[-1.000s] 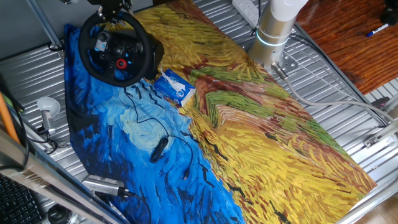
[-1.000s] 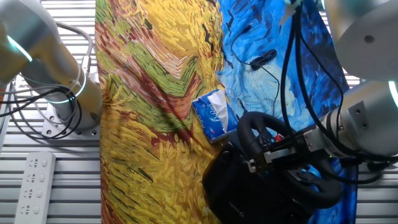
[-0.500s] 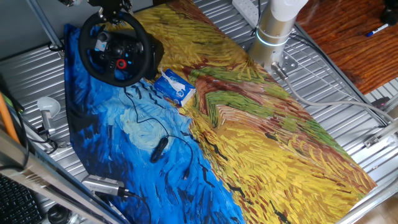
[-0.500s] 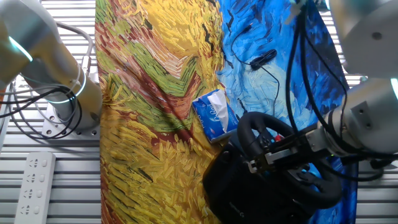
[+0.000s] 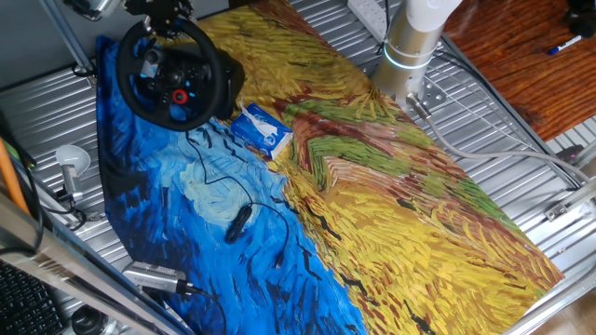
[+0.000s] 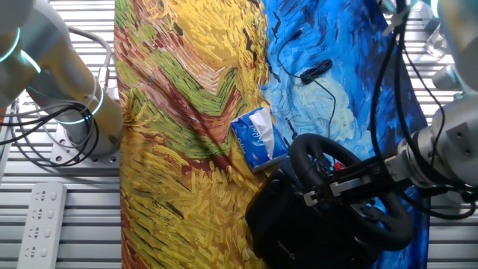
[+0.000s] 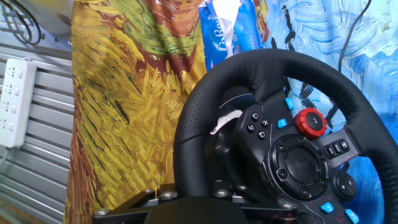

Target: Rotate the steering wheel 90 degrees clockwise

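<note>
Up at the 10 o'clock corner of one fixed view stands the steering wheel (image 5: 172,74), tilted on its black base, its face turned toward the blue end of the cloth. In the hand view the wheel (image 7: 273,134) fills the right half; its red knob (image 7: 310,122) sits at about 1 o'clock from the round hub centre, with the button cluster at 10 o'clock. Being round, the rim has no long axis of its own.

The gripper (image 5: 160,11) is at the rim's top edge in one fixed view, and in the other fixed view the gripper (image 6: 351,181) lies across the wheel as a dark bar. The jaws clamp the rim.

Compared with a second ago, the arm has shifted toward 3 o'clock in the other fixed view, and the wheel's rim with it, slightly.

Underneath lies a painted cloth (image 5: 391,195), blue swirls at one end and yellow wheat at the other, over a ribbed metal table (image 5: 521,149). A blue-white box (image 5: 262,129) rests just beside the wheel's base. A thin black cable (image 5: 237,219) trails over the blue part. A white power strip (image 6: 41,217) lies on the metal.
</note>
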Controlling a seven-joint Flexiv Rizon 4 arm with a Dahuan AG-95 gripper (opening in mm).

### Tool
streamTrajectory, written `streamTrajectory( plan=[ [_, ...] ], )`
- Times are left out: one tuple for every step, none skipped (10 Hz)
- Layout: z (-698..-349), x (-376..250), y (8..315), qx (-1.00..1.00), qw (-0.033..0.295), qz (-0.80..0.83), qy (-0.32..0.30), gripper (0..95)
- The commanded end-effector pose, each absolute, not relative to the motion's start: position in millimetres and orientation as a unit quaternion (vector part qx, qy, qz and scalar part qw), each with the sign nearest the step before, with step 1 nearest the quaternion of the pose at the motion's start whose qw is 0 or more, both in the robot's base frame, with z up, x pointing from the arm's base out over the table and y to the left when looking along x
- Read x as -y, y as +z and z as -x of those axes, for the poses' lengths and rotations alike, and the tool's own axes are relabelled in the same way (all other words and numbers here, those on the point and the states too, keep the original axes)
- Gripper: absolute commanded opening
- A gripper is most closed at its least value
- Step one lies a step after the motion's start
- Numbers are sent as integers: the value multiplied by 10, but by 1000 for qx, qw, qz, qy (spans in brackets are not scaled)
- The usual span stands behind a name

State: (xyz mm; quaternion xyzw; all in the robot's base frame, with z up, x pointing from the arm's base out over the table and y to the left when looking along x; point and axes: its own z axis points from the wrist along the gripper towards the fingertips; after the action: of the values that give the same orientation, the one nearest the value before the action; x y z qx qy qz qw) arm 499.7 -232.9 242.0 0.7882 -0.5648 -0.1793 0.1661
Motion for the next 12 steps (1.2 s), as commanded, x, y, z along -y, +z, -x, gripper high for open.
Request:
streamTrajectory(
  plan=[
    [-4955, 2324, 2364, 565, 163, -790, -174, 0],
    [-4973, 2312, 2338, 568, 164, -787, -175, 0],
    [-4973, 2311, 2338, 569, 168, -784, -181, 0],
    [-4973, 2311, 2338, 569, 168, -784, -182, 0],
    [-4973, 2311, 2339, 569, 169, -784, -182, 0],
    [-4973, 2311, 2339, 569, 169, -784, -182, 0],
    [-4973, 2311, 2339, 570, 168, -783, -184, 0],
    [-4974, 2311, 2338, 566, 166, -786, -186, 0],
    [-4974, 2311, 2338, 565, 164, -787, -183, 0],
    [-4974, 2311, 2338, 568, 165, -786, -182, 0],
    [-4974, 2311, 2337, 573, 165, -782, -182, 0],
    [-4975, 2310, 2337, 578, 167, -778, -182, 0]
  ],
)
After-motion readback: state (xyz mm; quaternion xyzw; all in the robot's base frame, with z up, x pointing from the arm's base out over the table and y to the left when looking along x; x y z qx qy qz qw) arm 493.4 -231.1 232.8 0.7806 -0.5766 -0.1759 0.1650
